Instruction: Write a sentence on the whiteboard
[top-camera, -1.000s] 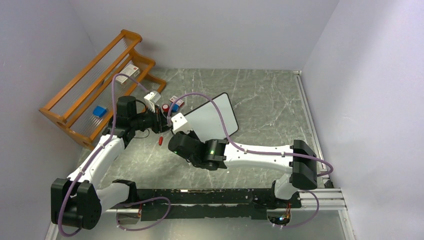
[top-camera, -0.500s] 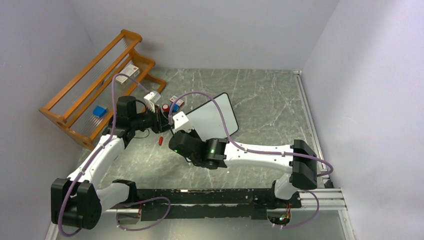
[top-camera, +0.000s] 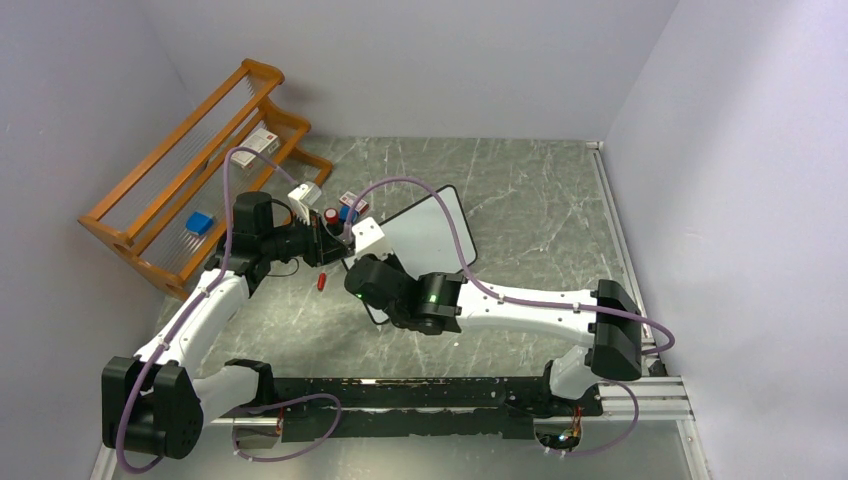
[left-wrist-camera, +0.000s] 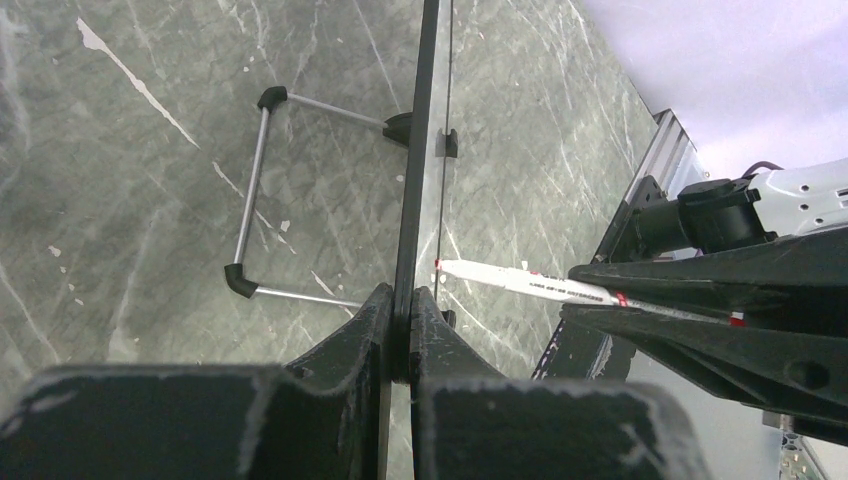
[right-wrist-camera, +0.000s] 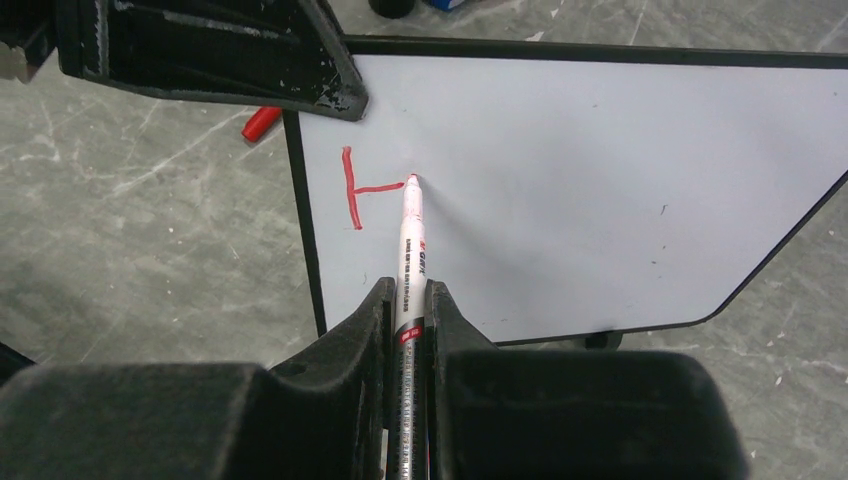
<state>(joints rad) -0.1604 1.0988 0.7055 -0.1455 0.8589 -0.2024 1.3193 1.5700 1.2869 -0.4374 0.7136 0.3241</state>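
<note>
Though the sentence (right-wrist-camera: 352, 190) is two red strokes, whiteboard (right-wrist-camera: 600, 180) white, black-framed.

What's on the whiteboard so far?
Two red strokes, upright and crossbar, with the marker tip at the crossbar's end. The left claw hides the whiteboard corner above them.

From above, the right arm's wrist covers the left part of the whiteboard (top-camera: 425, 238), so the red lettering (right-wrist-camera: 349, 190) cannot be seen there. The left wrist camera meets the board edge-on, its face hidden. In the right wrist view the marker (right-wrist-camera: 411, 235) vanishes rearward between the fingers (right-wrist-camera: 350, 338), and the board runs off at 3 o'clock.
</note>
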